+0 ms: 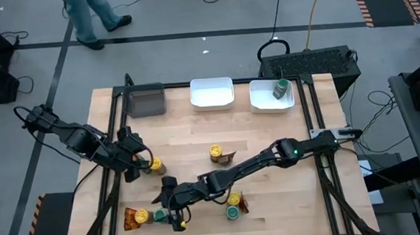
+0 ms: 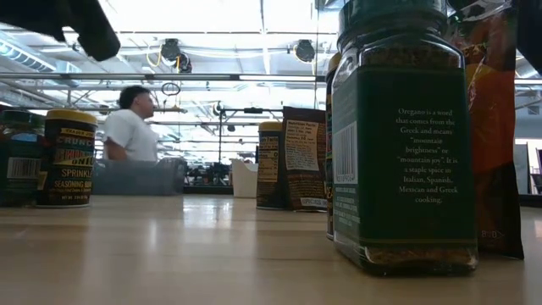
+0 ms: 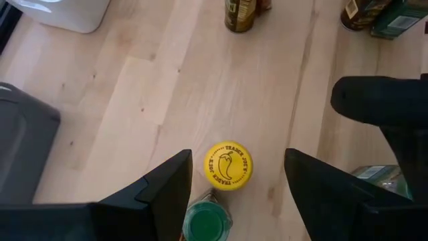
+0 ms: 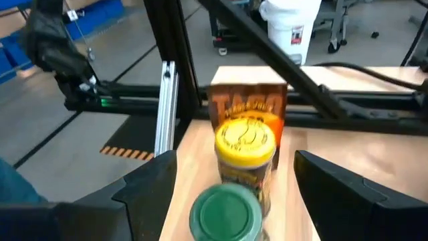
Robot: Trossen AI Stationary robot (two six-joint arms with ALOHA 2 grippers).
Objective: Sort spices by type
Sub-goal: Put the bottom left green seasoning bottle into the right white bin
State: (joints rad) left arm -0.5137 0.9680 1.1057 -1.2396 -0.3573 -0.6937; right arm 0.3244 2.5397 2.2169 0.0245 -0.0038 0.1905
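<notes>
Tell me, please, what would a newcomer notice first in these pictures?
Probably both dark arms reaching over the wooden table. The right gripper, open, hovers near the front edge by a foil packet; the left gripper, open, hangs over a yellow-lidded jar. A green-lidded jar lies in the white tray at the back.

We read "Oregano is a word that comes from the Greek" on the green-lidded jar (image 2: 404, 135), "TRADER JOE'S" on a yellow lid (image 3: 227, 166), "TACO" on the packet (image 4: 247, 106), "SEASONING" on a yellow-lidded jar (image 2: 70, 158).
</notes>
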